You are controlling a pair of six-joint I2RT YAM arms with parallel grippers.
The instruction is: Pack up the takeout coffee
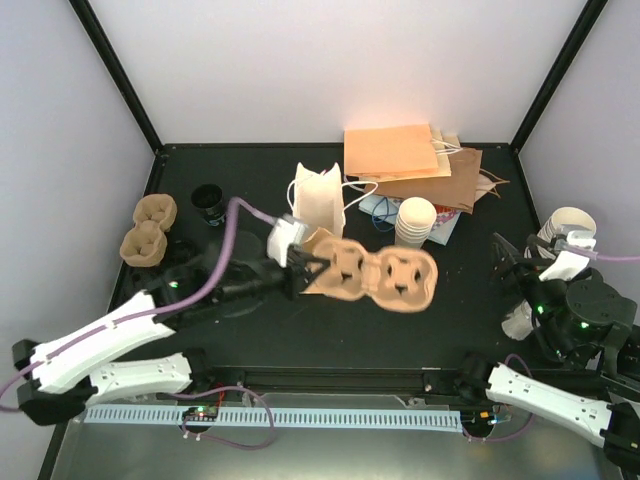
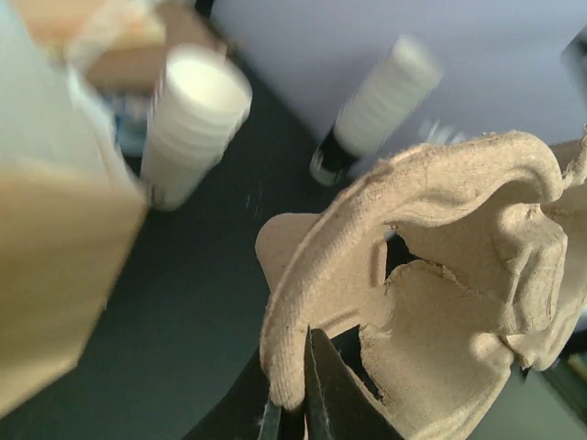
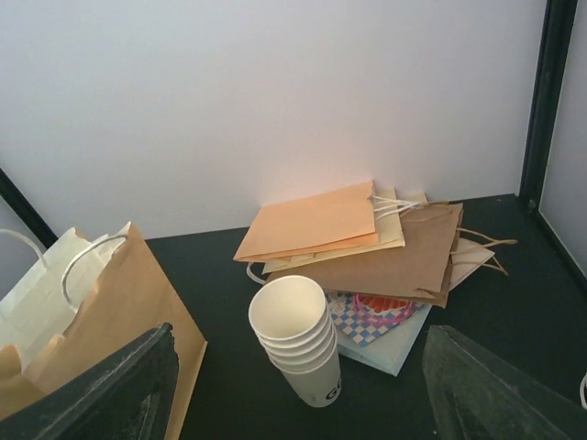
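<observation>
The left arm stretches from its base at 7 o'clock toward the table's centre, wrist aimed about 3 o'clock. The left gripper is pinched tight on the rim of a cardboard tray. The right arm sits folded at 4 o'clock. The right gripper faces about 10 o'clock, its fingers spread wide and holding nothing.

The left arm and the right arm are both built of smooth white shell links joined by rounded black motor housings, each with a small green light at a joint. A thin purple cable runs along the left arm to a boxy white wrist block. The right pincer has flat matte-black wedge fingers.
</observation>
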